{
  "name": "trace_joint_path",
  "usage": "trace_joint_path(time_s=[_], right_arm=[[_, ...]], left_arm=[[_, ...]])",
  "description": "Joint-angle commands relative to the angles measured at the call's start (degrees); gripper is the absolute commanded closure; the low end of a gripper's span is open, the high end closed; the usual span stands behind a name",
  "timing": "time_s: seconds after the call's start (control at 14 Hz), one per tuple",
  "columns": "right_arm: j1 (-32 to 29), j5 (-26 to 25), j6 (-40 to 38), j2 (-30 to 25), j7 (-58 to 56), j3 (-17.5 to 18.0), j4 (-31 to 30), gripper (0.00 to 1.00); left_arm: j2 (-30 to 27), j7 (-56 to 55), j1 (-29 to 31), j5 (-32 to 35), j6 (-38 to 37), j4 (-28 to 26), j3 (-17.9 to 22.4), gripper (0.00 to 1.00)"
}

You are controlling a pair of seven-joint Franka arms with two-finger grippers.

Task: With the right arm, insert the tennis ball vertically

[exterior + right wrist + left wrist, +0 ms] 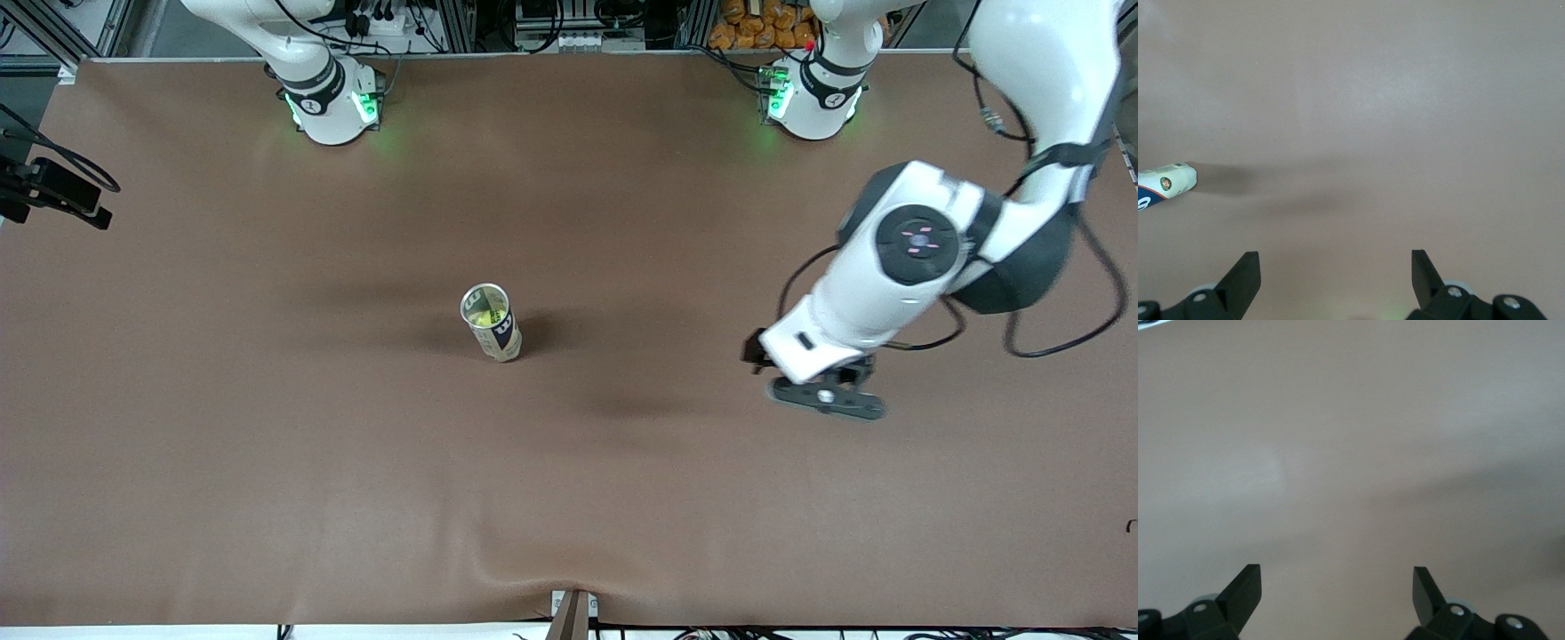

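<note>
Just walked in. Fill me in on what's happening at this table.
Nothing is being handled right now. A tennis ball can stands upright mid-table with a yellow-green ball visible inside its open top. The left gripper hangs open and empty over bare table toward the left arm's end. The right gripper is also open and empty over bare table, the can showing at the edge of its wrist view.
</note>
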Motion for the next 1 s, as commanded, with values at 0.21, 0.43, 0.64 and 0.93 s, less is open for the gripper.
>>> trace_joint_path(time_s=[0.21,0.43,0.64,0.93], right_arm=[[0.16,-0.9,-0.19,-0.48,0.63,0.08,-0.27,0.0],[-0.02,-0.9,-0.64,-0.48,0.54,0.08,-0.27,0.0],[0.16,-0.9,-0.55,-0.48,0.54,0.08,-0.19,0.0],[0.07,-0.9,-0.64,-0.48,0.54,0.08,-0.19,0.0]], left_arm=[[-7.01,0.09,8.46,-0.35,-7.29,1.08,-0.06,0.0],[-7.28,0.18,9.26,-0.53,-14.77,5.3,-0.15,0.0],[-8.86,0.27,9.78,-0.88,-16.27,6.45,-0.15,0.0],[-16.31,9.12,5.95,-7.08,-16.28,6.54,9.9,0.0]])
